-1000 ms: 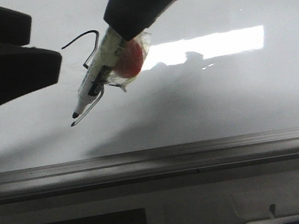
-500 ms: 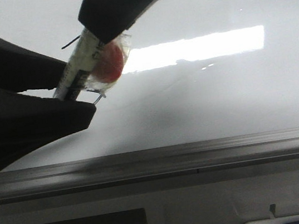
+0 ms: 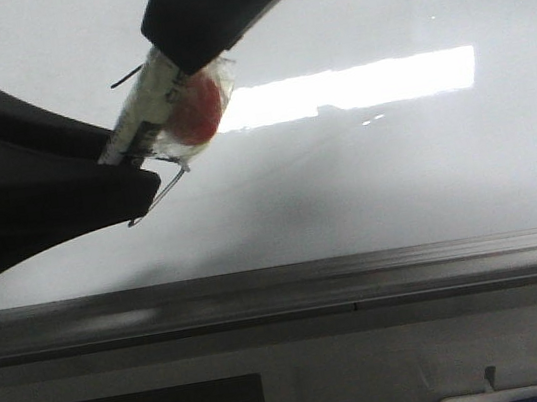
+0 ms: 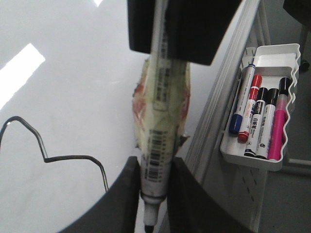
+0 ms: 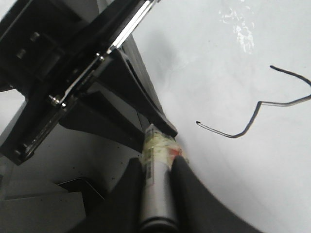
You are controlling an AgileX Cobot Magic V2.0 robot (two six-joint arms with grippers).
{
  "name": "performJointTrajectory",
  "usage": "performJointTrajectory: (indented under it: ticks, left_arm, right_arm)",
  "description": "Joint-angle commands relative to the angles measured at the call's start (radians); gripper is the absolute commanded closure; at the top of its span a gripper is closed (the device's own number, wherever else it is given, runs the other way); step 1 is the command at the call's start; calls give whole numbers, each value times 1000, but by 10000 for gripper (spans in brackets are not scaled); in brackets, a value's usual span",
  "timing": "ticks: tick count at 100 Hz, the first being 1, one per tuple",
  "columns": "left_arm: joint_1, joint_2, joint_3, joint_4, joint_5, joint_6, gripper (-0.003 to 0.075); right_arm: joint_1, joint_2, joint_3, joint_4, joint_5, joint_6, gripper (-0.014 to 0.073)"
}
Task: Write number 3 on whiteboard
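The whiteboard [image 3: 396, 172] bears a thin black angular number 3, seen in the left wrist view [image 4: 48, 158] and the right wrist view [image 5: 252, 121]. In the front view only bits of its line [image 3: 170, 187] show beside the grippers. My right gripper [image 3: 183, 67] is shut on the taped marker [image 3: 148, 108] at its rear barrel [image 5: 158, 194]. My left gripper [image 3: 128, 176] is shut on the same marker near its tip [image 4: 155, 162], one finger [image 4: 124, 204] on each side. The marker's black nib pokes out below the left fingers.
The grey metal edge rail [image 3: 360, 273] runs along the board's near edge. A white tray [image 4: 274, 162] with several markers hangs beside the board. A corner of the same tray shows at the lower right of the front view.
My right gripper has carried the marker left, away from the end of the 3. My left gripper has come in from the left and closed round the marker's tip end.
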Motion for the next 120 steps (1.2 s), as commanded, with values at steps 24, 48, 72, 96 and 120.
performJointTrajectory:
  ticks: [24, 48, 72, 96, 120]
  left_arm:
    - [-7, -9, -30, -15, -67, -7, 741]
    - [-5, -13, -30, -507, -74, -7, 741]
    - [-5, -13, -30, -984, -95, -7, 741]
    - [-5, -11, -30, -1128, -96, -7, 741]
    - [41, -8, -30, -1137, -67, -7, 741]
  right_arm:
    - [2, -18, -28, 17, -64, -6, 284]
    - [-31, -67, -28, 17, -287, -6, 3]
    - [-74, -145, -28, 17, -358, -6, 83]
    - [-74, -151, -28, 17, -317, -6, 90]
    - [-74, -151, -28, 17, -297, -6, 90]
